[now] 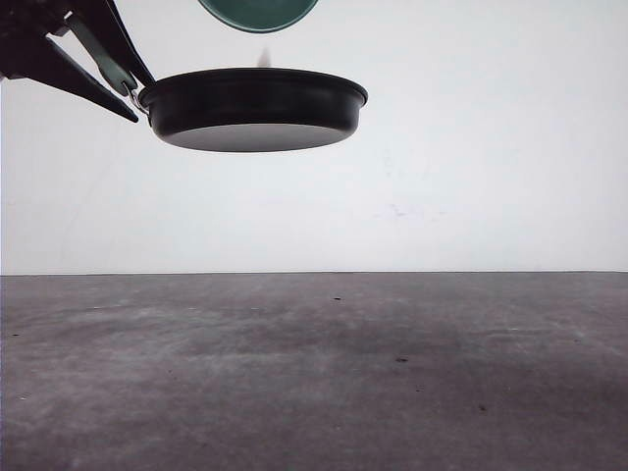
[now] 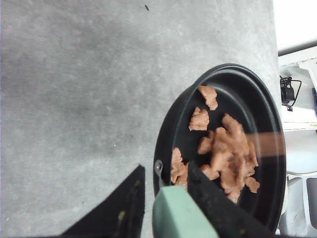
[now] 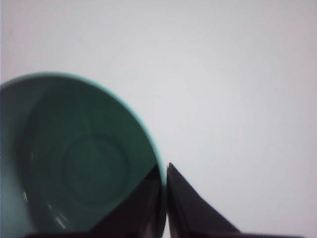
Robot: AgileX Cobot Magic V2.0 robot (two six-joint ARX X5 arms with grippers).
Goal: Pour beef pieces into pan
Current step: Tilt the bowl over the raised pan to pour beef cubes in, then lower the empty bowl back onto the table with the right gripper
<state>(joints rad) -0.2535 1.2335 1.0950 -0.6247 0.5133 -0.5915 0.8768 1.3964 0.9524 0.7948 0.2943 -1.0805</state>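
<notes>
Front view: the teal bowl is cut off by the upper edge at 12 o'clock, and the left gripper by the corner at 10 o'clock. A small blurred speck above the pan cannot be identified. Left wrist view: the mint-green handle is cropped at 6 o'clock, and a blurred streak crosses the pan's rim at 3 o'clock.

black pan, mint-green handle, reddish-brown beef pieces, teal bowl, mottled grey table
</notes>
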